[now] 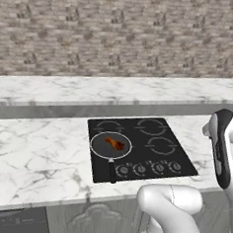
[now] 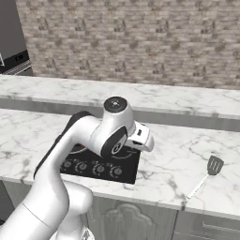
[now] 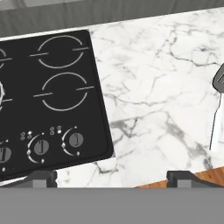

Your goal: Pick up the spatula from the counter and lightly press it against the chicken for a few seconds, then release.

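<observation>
The pincer [image 3: 113, 177] hangs spread wide over the tabletop [image 3: 148, 87], gripping nothing. The spatula [image 3: 217, 109] lies flat well to its right, untouched. The chicken [image 1: 115, 144] sits in the pan [image 1: 93, 146] off to its left.

My arm [image 2: 61, 164] rises from base, leans forward, folds at big dark-capped joint [image 2: 116, 105]. White wrist [image 2: 140, 136] juts beyond it, tipped downward. In left base view, upper link [image 1: 219, 151] stands upright at right edge, dark band along its side. Claw [image 3: 113, 177] spread wide, holding nothing; dark fingertips [image 3: 41, 177] far apart at bottom of hand view.
</observation>
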Controlling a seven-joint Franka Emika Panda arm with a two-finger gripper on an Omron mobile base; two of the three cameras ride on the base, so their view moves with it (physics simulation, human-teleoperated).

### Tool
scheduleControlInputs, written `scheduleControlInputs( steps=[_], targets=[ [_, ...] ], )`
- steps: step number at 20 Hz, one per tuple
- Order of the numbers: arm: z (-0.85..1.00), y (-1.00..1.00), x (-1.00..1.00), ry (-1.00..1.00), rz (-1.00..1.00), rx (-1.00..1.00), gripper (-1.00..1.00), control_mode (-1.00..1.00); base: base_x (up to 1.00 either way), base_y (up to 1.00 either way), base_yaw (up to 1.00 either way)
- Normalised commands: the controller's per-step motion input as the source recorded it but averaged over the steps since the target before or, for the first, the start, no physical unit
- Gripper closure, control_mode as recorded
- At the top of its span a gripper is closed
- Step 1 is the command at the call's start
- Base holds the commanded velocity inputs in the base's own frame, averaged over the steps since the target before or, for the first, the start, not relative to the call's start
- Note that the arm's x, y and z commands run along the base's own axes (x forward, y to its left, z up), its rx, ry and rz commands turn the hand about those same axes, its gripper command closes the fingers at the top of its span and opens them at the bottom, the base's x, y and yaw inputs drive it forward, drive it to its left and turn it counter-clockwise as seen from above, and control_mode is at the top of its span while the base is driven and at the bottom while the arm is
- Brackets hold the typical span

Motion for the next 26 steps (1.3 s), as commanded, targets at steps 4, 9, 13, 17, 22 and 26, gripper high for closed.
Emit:
scheduleControlInputs(
  steps=[4,9,13,17,22,26],
  targets=[
    [-0.02,-0.38,0.0,0.0,-0.07,0.0,-1.0,-1.0,0.0,0.0,0.0],
    [-0.13,-0.34,0.0,0.0,-0.1,-0.03,-1.0,-1.0,0.0,0.0,0.0],
    [-0.2,-0.28,0.0,0.02,-0.11,-0.05,-1.0,-1.0,0.0,0.0,0.0],
    [-0.33,-0.32,-0.03,0.01,-0.08,-0.04,-1.0,-1.0,0.0,0.0,0.0],
    [-0.22,-0.39,-0.05,0.0,-0.05,0.0,-1.0,-1.0,0.0,0.0,0.0],
    [-0.07,-0.44,-0.01,0.0,-0.01,0.0,-1.0,-1.0,0.0,0.0,0.0]
  ],
)
